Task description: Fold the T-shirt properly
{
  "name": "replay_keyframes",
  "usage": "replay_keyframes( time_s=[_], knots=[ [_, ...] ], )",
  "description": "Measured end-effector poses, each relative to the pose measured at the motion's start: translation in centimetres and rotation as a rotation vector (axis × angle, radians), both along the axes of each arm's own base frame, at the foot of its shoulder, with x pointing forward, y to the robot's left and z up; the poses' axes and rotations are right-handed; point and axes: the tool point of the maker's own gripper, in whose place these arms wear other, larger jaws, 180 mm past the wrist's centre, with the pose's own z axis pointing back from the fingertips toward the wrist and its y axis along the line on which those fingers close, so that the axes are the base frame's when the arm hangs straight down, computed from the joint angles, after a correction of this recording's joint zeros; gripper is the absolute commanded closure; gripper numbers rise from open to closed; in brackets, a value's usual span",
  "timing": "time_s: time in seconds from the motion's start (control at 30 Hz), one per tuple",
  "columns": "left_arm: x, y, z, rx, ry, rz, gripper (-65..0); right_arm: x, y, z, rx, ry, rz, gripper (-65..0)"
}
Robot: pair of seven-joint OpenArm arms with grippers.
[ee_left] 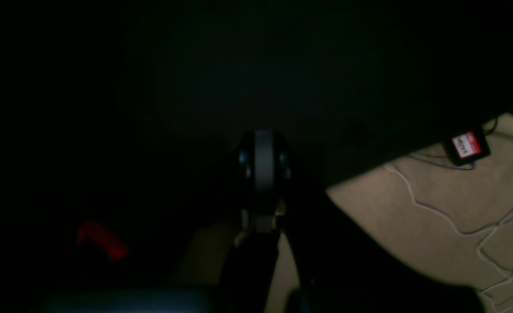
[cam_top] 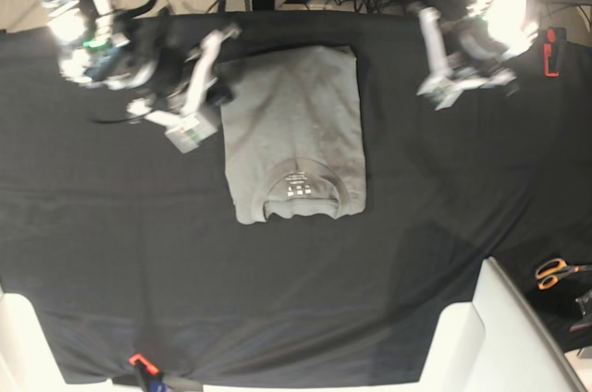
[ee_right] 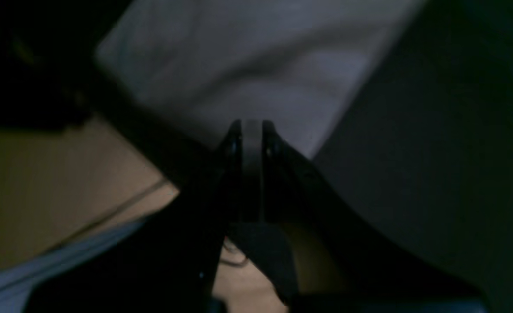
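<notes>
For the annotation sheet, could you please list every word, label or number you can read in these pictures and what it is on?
No text can be read in any view.
White printed label inside the neck of the T-shirt: too small to read.
Red and white sticker on a small dark device on the floor, left wrist view: print too blurred to read.
</notes>
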Motion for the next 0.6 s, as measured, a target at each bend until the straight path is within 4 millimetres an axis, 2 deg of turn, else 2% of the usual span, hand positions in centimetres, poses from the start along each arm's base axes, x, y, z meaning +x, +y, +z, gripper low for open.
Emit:
replay_keyframes(
  time_s=[0.07, 0.17, 0.3, 0.47, 0.57, 0.6],
  knots=[
    [-1.2, 2.3, -0.2, 0.02, 0.014, 0.062, 0.0, -0.7, 1.7, -0.4, 0.009, 0.009, 0.06, -1.2],
    [-2.1, 3.6, -0.2, 0.02, -0.015, 0.093, 0.0, -0.5, 2.8, -1.8, 0.027, 0.045, 0.044, -1.2],
    [-3.4, 2.5, -0.8, -0.024, -0.007, 0.075, 0.0, -0.4, 1.3, -4.5, -0.002, 0.083, 0.001, -1.2],
    [-3.4, 2.5, -0.8, -0.025, -0.009, 0.072, 0.0, -0.4, 0.6, -6.5, 0.016, 0.111, -0.04, -1.2],
    [-3.4, 2.5, -0.8, -0.025, -0.009, 0.073, 0.0, -0.4, -2.2, -8.4, -0.001, 0.153, -0.137, -1.2],
    [-3.4, 2.4, -0.8, -0.027, -0.009, 0.074, 0.0, -0.4, -2.8, -8.4, 0.024, 0.155, -0.169, -1.2]
  ],
)
